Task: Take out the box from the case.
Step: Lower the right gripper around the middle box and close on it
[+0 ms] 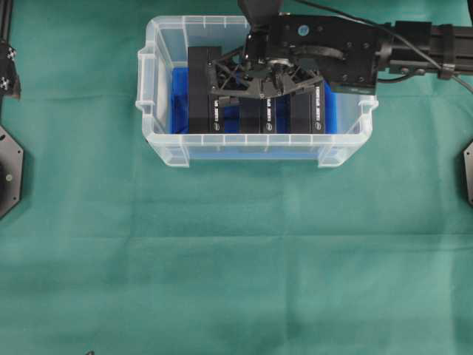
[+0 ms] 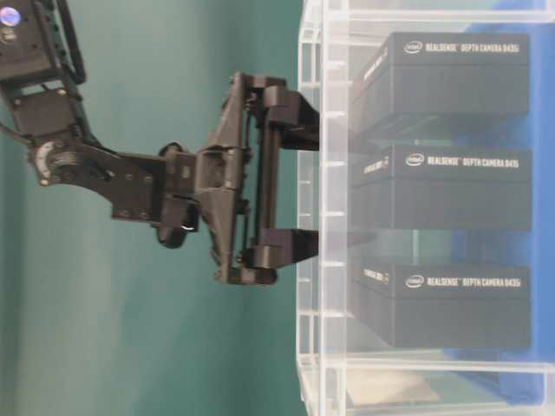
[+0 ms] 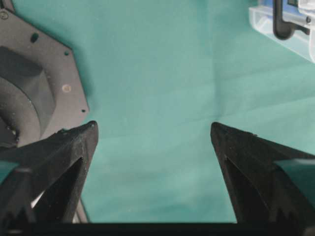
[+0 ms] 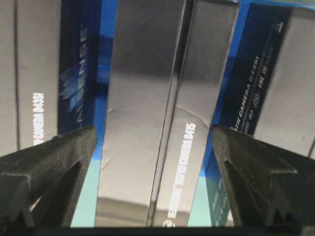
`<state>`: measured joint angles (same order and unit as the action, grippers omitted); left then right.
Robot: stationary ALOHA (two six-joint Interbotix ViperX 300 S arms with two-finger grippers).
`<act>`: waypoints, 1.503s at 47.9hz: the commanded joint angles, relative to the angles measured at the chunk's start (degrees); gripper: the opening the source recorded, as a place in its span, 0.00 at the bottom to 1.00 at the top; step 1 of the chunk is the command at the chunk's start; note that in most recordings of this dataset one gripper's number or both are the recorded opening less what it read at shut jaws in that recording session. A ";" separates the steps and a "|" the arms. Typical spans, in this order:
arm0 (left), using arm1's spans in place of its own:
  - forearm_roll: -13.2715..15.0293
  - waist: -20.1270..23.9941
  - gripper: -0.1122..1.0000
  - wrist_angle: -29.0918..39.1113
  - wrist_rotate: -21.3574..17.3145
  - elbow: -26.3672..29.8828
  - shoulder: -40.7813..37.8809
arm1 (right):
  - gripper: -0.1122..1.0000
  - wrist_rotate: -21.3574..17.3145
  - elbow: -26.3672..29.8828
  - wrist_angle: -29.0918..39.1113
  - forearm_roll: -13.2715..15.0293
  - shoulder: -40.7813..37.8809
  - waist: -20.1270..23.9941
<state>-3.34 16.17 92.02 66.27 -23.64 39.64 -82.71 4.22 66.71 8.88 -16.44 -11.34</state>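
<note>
The clear case stands at the back of the green cloth with three black boxes upright in it on a blue sheet. My right gripper hangs open over the middle box. In the right wrist view that box lies between the spread fingers of the right gripper, with a gap on each side. From table level the right gripper has its fingertips at the case's rim. My left gripper is open over bare cloth, holding nothing.
The left box and the right box flank the middle one, with narrow blue gaps between them. The case's wall encloses all three. An arm's base plate lies left of my left gripper; a case corner shows far right.
</note>
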 commanded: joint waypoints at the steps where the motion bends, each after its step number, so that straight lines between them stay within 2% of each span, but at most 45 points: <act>1: -0.18 0.00 0.96 -0.18 -0.09 0.44 0.09 | 0.92 0.00 0.09 -1.14 -0.09 0.79 -0.26; 22: -0.18 0.00 0.96 -0.26 0.00 -0.62 0.09 | 0.92 -0.09 -1.23 -3.69 -1.05 -0.70 -1.23; 48: -0.18 0.00 0.96 -0.44 0.18 -0.88 0.18 | 0.92 -0.35 -1.32 -3.60 -1.76 -1.41 -1.49; 61: -0.18 0.00 0.96 -0.44 0.26 -0.88 0.09 | 0.86 -0.62 -1.32 -3.60 -1.85 -1.85 -1.49; 64: -0.18 0.00 0.96 -0.44 0.26 -0.88 0.09 | 0.81 -0.70 -1.32 -3.69 -1.85 -1.76 -1.49; 68: -0.18 0.00 0.96 -0.44 0.26 -0.97 0.09 | 0.70 -0.97 -1.23 -3.69 -1.67 -1.85 -1.49; 72: -0.18 0.00 0.96 -0.44 0.26 -0.88 0.09 | 0.70 -1.14 -1.23 -4.04 -1.41 -1.85 -1.41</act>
<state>-3.34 16.17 91.76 66.45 -25.22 39.64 -83.76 2.37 63.19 7.21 -19.25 -12.92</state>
